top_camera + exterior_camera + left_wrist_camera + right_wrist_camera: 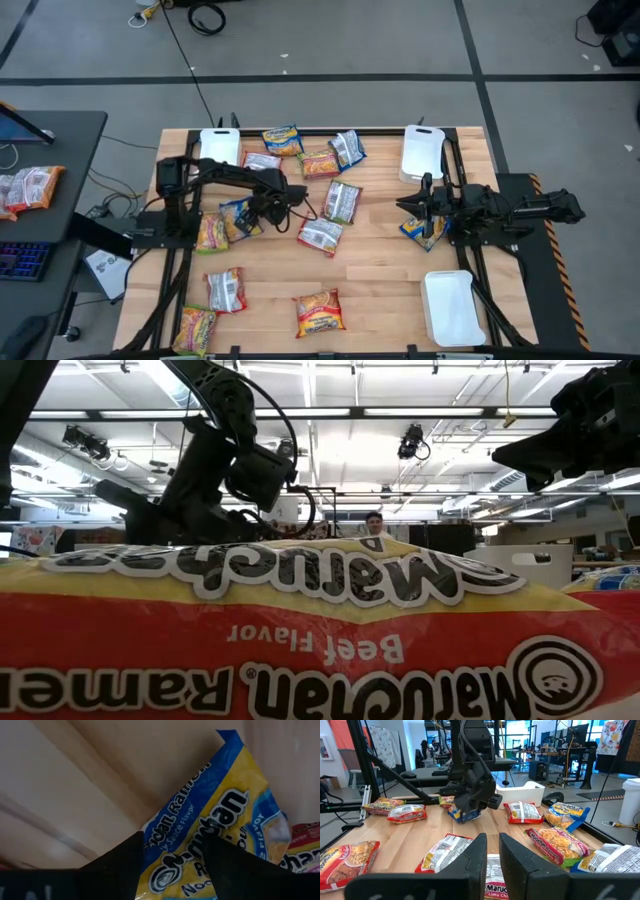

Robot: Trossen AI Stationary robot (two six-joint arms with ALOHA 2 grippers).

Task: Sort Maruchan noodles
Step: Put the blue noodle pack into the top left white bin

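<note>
Maruchan packets lie scattered flat on the wooden table (380,270). My left gripper (262,208) (174,836) is left of centre, closing on a blue-yellow packet (236,218) (225,810). It also shows far off in the right wrist view (470,802). My right gripper (405,205) (492,837) hovers right of centre, shut and empty, pointing toward the left arm. Another blue-yellow packet (425,230) lies under the right arm. An orange-red beef packet (320,630) fills the low view. My left gripper is closing its two fingers on the blue-yellow packet, one at each side of the printed face (175,855). It comes slanting down from above. The packet sits tilted below the gripper (461,814); whether its low edge still rests on the table, I cannot tell.
White trays stand at the far left (220,145), far right (422,150) and near right (452,305) of the table. A yellow-green packet (212,232) lies right beside the one being grasped. Silver packets (322,235) (343,200) lie between the arms. More packets (30,185) sit on the side desk.
</note>
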